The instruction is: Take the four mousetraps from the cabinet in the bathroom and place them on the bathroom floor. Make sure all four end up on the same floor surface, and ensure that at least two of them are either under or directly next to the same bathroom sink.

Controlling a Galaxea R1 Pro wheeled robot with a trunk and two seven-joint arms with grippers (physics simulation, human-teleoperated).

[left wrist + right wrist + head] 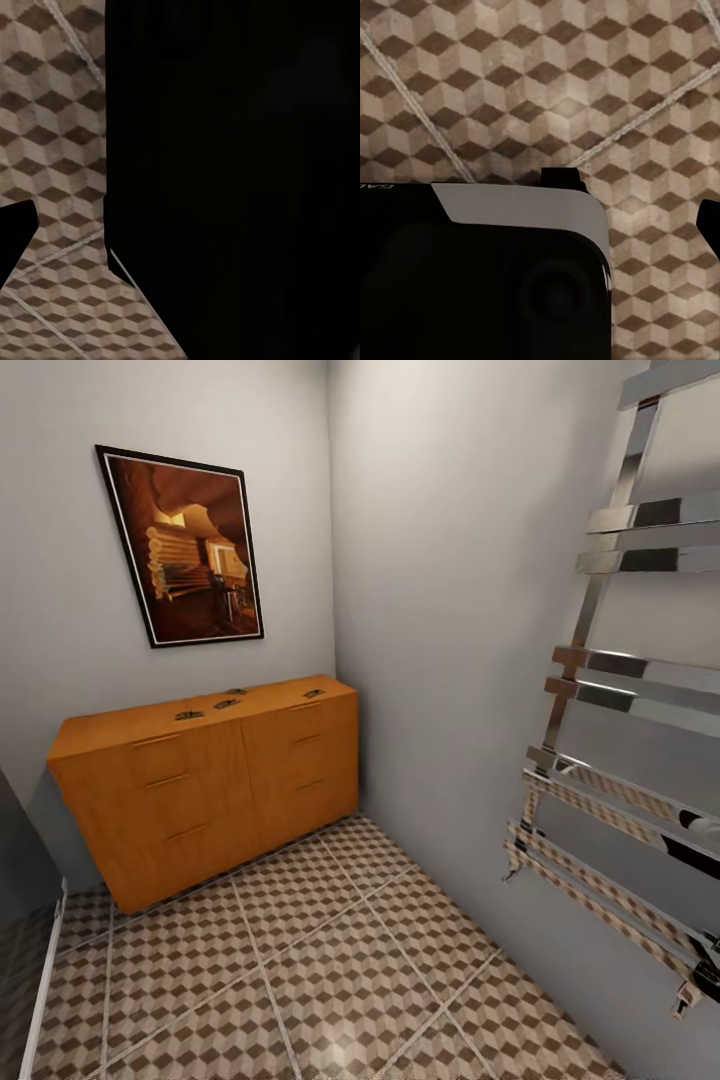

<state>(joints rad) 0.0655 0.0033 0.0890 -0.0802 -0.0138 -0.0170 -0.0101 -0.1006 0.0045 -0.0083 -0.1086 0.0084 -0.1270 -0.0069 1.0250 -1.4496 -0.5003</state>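
Note:
The orange-brown cabinet (210,780) stands against the far wall in the corner, its drawers shut. Several mousetraps lie on its top as small dark slips: one (189,715) near the front, two (227,703) (236,691) close together in the middle, one (313,693) toward the right end. The cube-patterned bathroom floor (320,970) stretches from me to the cabinet. My right gripper (634,201) hangs over the floor tiles, fingers apart with nothing between them. One dark fingertip (15,232) of my left gripper shows over the tiles, beside a large black part of the robot. The sink is out of view.
A framed picture (185,550) hangs above the cabinet. A chrome towel rail (620,760) juts from the right wall. A dark panel with a white edge (40,960) borders the floor at the left. Grey walls close in the narrow room.

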